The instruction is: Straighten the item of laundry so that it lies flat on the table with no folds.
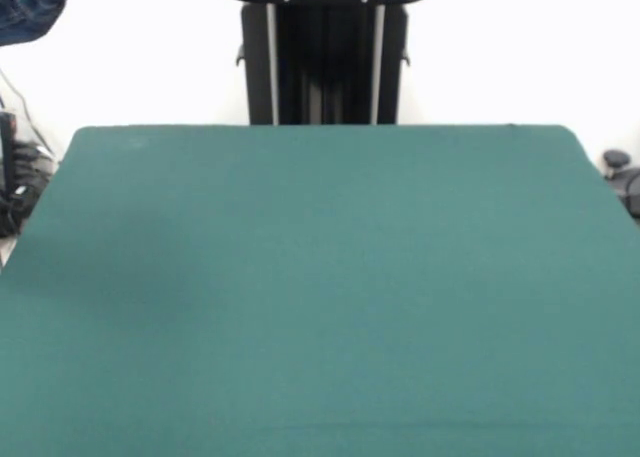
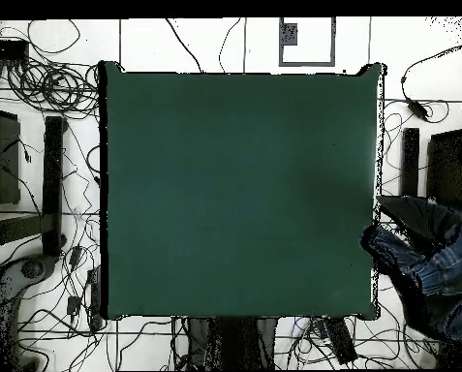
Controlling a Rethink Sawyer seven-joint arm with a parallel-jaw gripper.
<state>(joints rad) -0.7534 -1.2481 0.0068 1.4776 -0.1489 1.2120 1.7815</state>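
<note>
Cables (image 2: 50, 87) tangle over the floor at the left of the overhead view. Next comes the worktop (image 2: 239, 189), one unbroken sheet of dark green felt with nothing resting on it in either view; from the front view its surface (image 1: 320, 297) runs bare from the near edge to the far edge.

Only past the worktop's right edge in the overhead view do I find the jeans (image 2: 433, 262). They are just beyond the right border, toward the near corner on the robot's side, bunched in a heap of faded blue denim with dark cloth around them that may be a person's sleeve, though I cannot say for sure. In the front view the same blue denim (image 1: 30, 7) shows at the top left corner, off the worktop and above its level. Being so crumpled, the jeans show no clear long axis.

The pincer is not visible from either angle, so I cannot tell whether it is released or clenched; only the black pedestal (image 1: 325, 62) shows behind the far edge.

My guess is that the straightening has not begun: the jeans must first land on the felt, and they will have to come over from that right-hand side.
</note>
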